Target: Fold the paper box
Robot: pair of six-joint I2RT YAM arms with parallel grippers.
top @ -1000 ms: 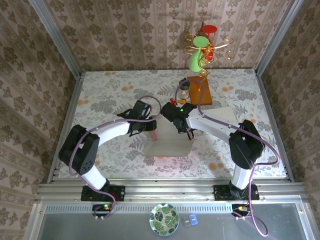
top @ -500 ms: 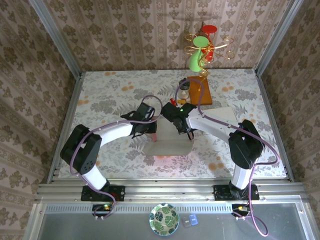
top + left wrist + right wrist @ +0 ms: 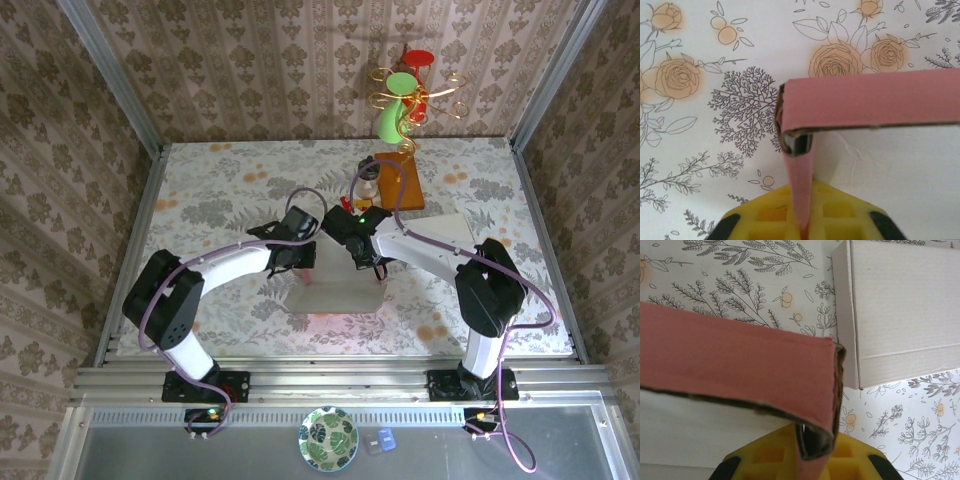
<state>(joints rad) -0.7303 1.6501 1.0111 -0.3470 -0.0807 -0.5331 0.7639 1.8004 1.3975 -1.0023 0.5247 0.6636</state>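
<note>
Left arm (image 3: pixel 215 268) and right arm (image 3: pixel 432 250) angle inward, wrists close together; left gripper (image 3: pixel 304 266) and right gripper (image 3: pixel 376 268) each pinch the paper box (image 3: pixel 335 292).

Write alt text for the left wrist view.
A pink flap of the paper box runs edge-on down between the yellow jaws at the bottom. Its pink wall crosses the frame above a white face, over a floral tablecloth.

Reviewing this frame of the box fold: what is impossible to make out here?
Top view: far edge of the paper box, partly covered by both wrists.
Left wrist view: the box's right end, cut by the frame; flap tip buried in the left end effector.
Right wrist view: the box's left end and the white card's right side, cut by the frame.
</note>
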